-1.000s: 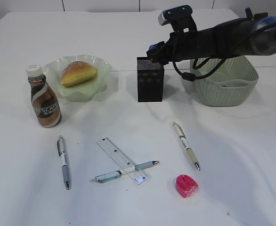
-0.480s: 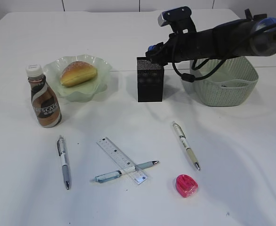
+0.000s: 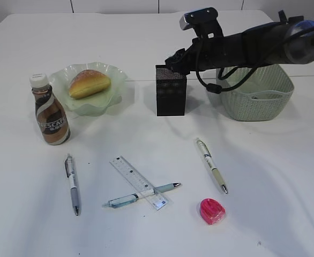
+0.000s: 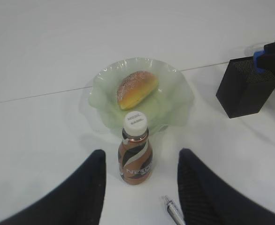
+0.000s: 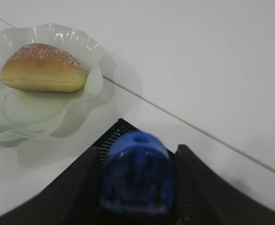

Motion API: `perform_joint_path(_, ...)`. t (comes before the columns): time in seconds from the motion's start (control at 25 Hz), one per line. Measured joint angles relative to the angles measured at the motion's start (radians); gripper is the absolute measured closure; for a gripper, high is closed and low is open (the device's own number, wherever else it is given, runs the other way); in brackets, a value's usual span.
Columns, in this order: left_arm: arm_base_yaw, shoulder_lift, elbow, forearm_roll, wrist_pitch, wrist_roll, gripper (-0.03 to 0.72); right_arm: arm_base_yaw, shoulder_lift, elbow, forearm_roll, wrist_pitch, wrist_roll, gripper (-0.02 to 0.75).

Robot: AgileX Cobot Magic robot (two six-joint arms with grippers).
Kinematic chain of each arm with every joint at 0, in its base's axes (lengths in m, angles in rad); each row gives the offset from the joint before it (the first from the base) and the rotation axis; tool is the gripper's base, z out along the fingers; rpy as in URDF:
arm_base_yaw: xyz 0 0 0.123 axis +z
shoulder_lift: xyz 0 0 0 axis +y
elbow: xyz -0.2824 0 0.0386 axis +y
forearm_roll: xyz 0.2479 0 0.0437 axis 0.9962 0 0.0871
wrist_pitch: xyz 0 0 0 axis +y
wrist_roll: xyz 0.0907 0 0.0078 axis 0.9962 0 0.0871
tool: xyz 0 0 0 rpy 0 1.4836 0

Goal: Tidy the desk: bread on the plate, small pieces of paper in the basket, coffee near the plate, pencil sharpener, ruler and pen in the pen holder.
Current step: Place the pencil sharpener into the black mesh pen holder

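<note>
My right gripper (image 3: 174,58) hangs over the mouth of the black mesh pen holder (image 3: 171,93). A blue pencil sharpener (image 5: 136,176) sits blurred between its jaws (image 5: 137,187), which stand slightly apart from it. My left gripper (image 4: 140,187) is open and empty, well back from the coffee bottle (image 4: 135,152). The bread (image 3: 89,83) lies on the green plate (image 3: 114,72), with the coffee bottle (image 3: 51,112) beside it. A ruler (image 3: 131,172), three pens (image 3: 73,184) (image 3: 141,196) (image 3: 211,165) and a pink pencil sharpener (image 3: 212,210) lie on the table in front.
A green woven basket (image 3: 259,101) stands right of the pen holder, under my right arm. The teal pen lies across the ruler's lower end. A table seam runs behind the plate and holder.
The blue sharpener showed at my right gripper's tip in the earlier exterior frames and no longer shows there. The arm has barely moved. Everything else is still.
</note>
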Motion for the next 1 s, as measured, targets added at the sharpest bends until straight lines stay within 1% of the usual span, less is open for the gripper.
perform_joint_path(0.16,0.0,0.0,0.0,0.0,0.0,0.0,0.341,0.0,0.0,0.0,0.033,0.0,0.0,0.318)
perform_joint_path(0.4,0.0,0.0,0.0,0.0,0.0,0.0,0.341,0.0,0.0,0.0,0.049,0.013,0.018,0.317)
perform_joint_path(0.6,0.0,0.0,0.0,0.0,0.0,0.0,0.341,0.0,-0.009,0.0,0.043,0.075,0.068,0.316)
perform_joint_path(0.68,0.0,0.0,0.0,0.0,0.0,0.0,0.341,0.0,-0.022,0.0,0.008,0.093,0.111,0.316)
perform_joint_path(0.72,0.0,0.0,0.0,0.0,0.0,0.0,0.341,0.0,-0.045,0.0,-0.046,0.113,0.159,0.316)
perform_joint_path(0.76,0.0,0.0,0.0,0.0,0.0,0.0,0.341,0.0,-0.05,0.0,-0.063,0.118,0.177,0.316)
perform_joint_path(0.8,0.0,0.0,0.0,0.0,0.0,0.0,0.341,-0.002,-0.08,0.0,-0.161,0.147,0.257,0.316)
perform_joint_path(0.92,0.0,0.0,0.0,0.0,0.0,0.0,0.341,-0.004,-0.125,0.0,-0.363,0.214,0.439,0.316)
perform_joint_path(0.96,0.0,0.0,0.0,0.0,0.0,0.0,0.341,-0.005,-0.133,0.0,-0.41,0.234,0.472,0.316)
perform_joint_path(1.0,0.0,0.0,0.0,0.0,0.0,0.0,0.341,-0.008,-0.145,0.0,-0.476,0.269,0.545,0.316)
